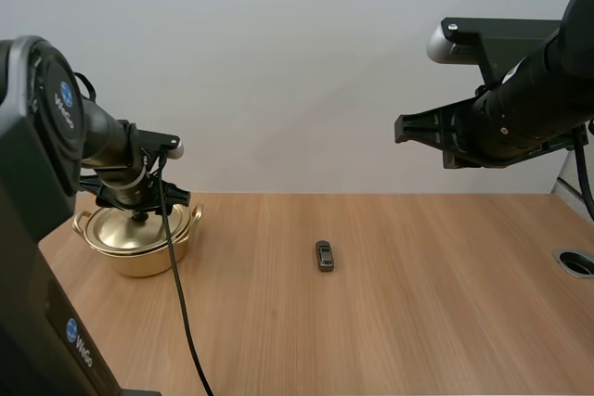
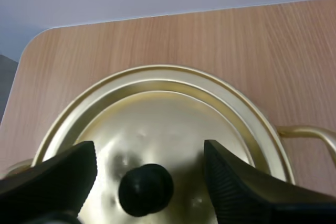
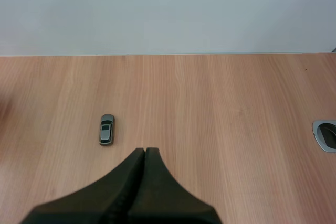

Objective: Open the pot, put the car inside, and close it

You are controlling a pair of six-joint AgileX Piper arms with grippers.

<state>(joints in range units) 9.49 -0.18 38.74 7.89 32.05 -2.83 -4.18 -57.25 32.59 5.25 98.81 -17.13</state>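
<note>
The left gripper (image 2: 149,153) hung over the pot (image 1: 139,252) with its jaws wide. Its two fingers (image 2: 58,174) stood apart on either side of the black knob (image 2: 146,189), ribbed faces turned inward, and neither appeared to touch it. The knob sat at the centre of the gold lid (image 2: 157,114), which lay seated on the pot's rim, so the pot was closed. In the high view the pot stood at the table's (image 1: 418,312) 9 o'clock side, directly under the left gripper (image 1: 141,203).

From the pot, the car (image 1: 324,255) lay at about 3 o'clock, well apart from it, on bare wood near the middle of the table. Its long axis ran 12 to 6 in the high view. The right wrist view showed the car (image 3: 106,129) the same way — end-on, just ahead of the fingertips.

The right gripper (image 1: 401,129) was raised well above the table, and the car lay toward its 7 o'clock. Its fingers were pressed together into one dark wedge (image 3: 144,153), holding nothing.

The left arm was plainly the nearer one for the lid. The coming move looked like a short drop to bring the pads level with the knob — the knob already lay on the line between them — and then a pinch. The car would fall to the right arm, which would have to spread its fingers across the car's narrow width.
</note>
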